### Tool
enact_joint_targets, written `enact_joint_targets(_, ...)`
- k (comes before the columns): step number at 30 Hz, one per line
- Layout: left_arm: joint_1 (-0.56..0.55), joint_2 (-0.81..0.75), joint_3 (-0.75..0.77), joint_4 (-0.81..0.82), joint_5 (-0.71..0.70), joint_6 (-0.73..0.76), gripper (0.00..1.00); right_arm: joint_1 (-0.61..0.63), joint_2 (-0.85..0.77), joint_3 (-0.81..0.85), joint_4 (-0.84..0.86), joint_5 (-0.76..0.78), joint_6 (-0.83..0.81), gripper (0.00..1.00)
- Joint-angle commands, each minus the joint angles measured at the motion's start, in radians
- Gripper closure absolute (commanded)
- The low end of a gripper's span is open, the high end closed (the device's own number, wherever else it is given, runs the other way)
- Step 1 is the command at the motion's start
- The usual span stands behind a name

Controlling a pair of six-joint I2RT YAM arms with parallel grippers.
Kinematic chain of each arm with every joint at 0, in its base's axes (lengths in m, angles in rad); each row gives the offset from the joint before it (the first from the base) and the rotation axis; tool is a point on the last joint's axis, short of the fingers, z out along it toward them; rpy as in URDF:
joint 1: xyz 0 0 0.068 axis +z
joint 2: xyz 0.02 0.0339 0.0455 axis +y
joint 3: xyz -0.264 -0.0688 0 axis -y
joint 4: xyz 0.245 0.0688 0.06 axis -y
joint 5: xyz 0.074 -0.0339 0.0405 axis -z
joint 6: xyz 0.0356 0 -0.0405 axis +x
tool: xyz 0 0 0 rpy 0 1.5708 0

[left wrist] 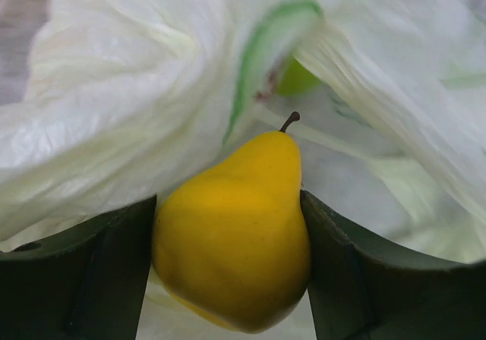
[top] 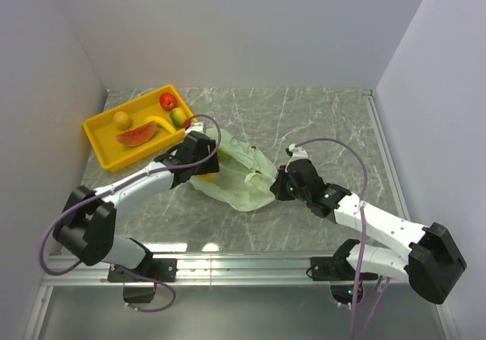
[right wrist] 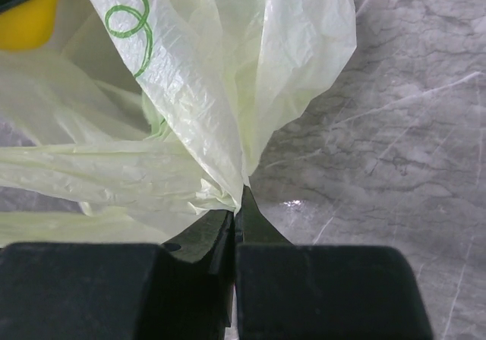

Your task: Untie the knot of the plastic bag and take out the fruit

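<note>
The pale green plastic bag (top: 244, 179) lies crumpled in the middle of the table, its mouth toward the left arm. My left gripper (top: 213, 162) is at the bag's mouth, shut on a yellow pear (left wrist: 235, 234); its dark fingers (left wrist: 91, 279) press both sides of the fruit. A green fruit (left wrist: 296, 78) shows deeper inside the bag (left wrist: 114, 89). My right gripper (top: 278, 185) is shut on a gathered fold of the bag (right wrist: 228, 89) at its right edge, just above the table. No tied knot shows. The pear also shows in the right wrist view (right wrist: 26, 21).
A yellow tray (top: 102, 152) at the back left holds a red apple (top: 168, 101), a green-red mango (top: 179, 116), a watermelon slice (top: 137, 135), a banana (top: 156, 120) and a small yellow fruit (top: 121, 118). White walls enclose the marble table (top: 326, 120) on three sides.
</note>
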Motion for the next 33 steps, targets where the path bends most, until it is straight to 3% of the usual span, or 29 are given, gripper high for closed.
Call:
enact_joint_targets(1,-0.046,-0.07,-0.005,-0.036,0.13,0.014,0.49,0.005,0.0,0.037,0.006,0.057,0.0,1.0)
enact_joint_targets(12,-0.063,-0.168,0.049,-0.045,0.661,0.18,0.47,-0.058,-0.032,-0.009,-0.057,0.111,0.017,1.0)
enact_joint_targets(14,-0.063,-0.194,0.057,-0.028,0.697,0.178,0.46,-0.069,-0.037,-0.021,-0.06,0.108,0.018,1.0)
enact_joint_targets(17,-0.061,-0.198,0.055,-0.016,0.629,0.161,0.47,-0.07,-0.029,-0.029,-0.072,0.1,0.015,1.0)
enact_joint_targets(21,-0.06,-0.084,0.026,-0.016,0.564,0.132,0.46,-0.07,-0.023,-0.036,-0.08,0.088,0.011,1.0)
enact_joint_targets(27,-0.072,0.003,-0.077,0.196,0.544,-0.044,0.43,-0.069,-0.04,-0.05,-0.081,0.074,0.006,1.0)
enact_joint_targets(33,-0.104,0.025,-0.111,0.224,0.368,-0.072,0.28,-0.069,-0.054,-0.068,-0.072,0.06,0.02,1.0)
